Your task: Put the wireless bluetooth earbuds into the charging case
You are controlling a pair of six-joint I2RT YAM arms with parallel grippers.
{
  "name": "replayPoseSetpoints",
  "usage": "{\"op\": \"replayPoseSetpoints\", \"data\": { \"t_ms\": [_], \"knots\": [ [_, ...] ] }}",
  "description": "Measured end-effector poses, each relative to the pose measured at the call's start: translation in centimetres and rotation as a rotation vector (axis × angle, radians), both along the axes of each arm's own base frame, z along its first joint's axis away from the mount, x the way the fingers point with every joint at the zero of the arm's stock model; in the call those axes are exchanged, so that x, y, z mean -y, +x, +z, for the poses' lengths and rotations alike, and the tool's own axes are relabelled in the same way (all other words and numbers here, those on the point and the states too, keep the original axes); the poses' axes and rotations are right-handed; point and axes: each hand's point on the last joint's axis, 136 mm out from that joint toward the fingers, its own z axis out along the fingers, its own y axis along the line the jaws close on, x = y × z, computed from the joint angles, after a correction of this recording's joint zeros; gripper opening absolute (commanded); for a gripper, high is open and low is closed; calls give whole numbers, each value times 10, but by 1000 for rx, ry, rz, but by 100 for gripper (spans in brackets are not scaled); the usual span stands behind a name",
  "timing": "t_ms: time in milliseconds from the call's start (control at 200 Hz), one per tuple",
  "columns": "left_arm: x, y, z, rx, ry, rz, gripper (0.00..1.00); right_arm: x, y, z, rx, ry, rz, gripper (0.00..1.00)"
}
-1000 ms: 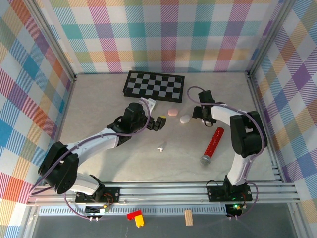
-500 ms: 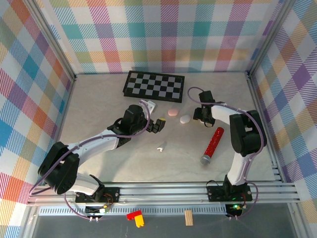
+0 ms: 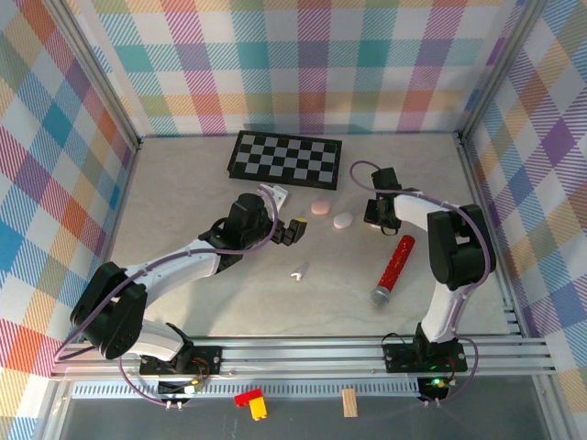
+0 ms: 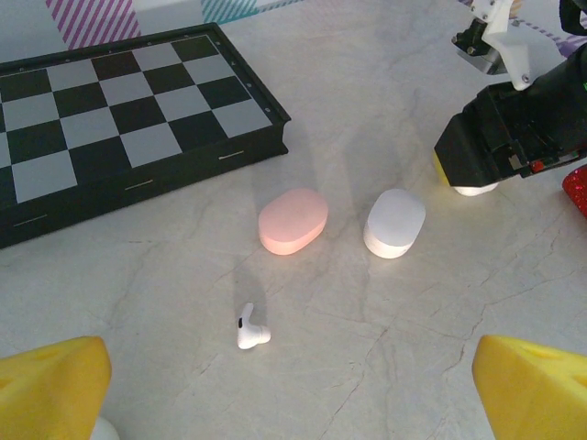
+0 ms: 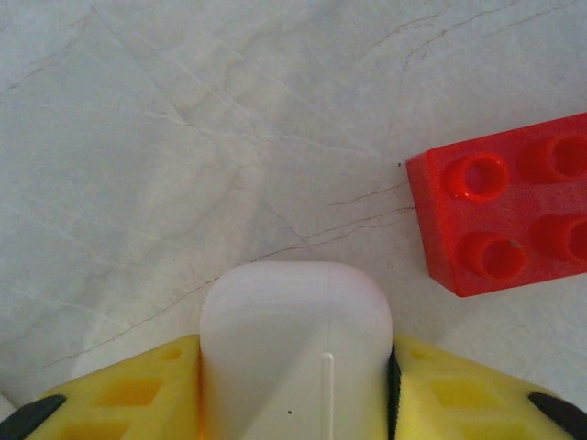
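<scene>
Narrowing over the last second, right gripper seemingly pinches the white case, securing it, while left gripper gapes near an earbud needing a fine pinch next

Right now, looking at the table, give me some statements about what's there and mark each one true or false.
1. The pink case lies beside a white case, not touching it. True.
2. The left gripper holds the earbud. False: its jaws are open, and the earbud lies loose on the table.
3. A second white case sits between the right gripper's fingers. True.
4. The red brick rests on the chessboard. False: it lies on the bare table by the right gripper.
</scene>
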Motion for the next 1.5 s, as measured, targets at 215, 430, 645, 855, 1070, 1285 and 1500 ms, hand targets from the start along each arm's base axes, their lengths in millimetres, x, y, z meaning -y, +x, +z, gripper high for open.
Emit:
{"op": "replayPoseSetpoints", "data": {
  "t_ms": [215,430,645,855,1070,1285,1500],
  "knots": [
    [-11,7,1,-77,-69,56,100,-20,-24,12,28,102,135,42],
    [-47,27,24,-246,-219,152,94,-77,-38,66,245,164,460,40],
    [-84,24,49,-416,-350,243,81,-132,-62,113,422,234,762,39],
    [-65,3,42,-642,-421,195,77,-168,-84,128,468,270,969,41],
    [-15,-21,31,-842,-425,55,72,-203,-112,149,530,321,1165,41],
    [15,-47,33,-928,-434,-59,59,-212,-124,157,558,376,1247,41],
    [29,-55,30,-972,-443,-110,48,-214,-129,165,580,394,1271,41]
  ]
}}
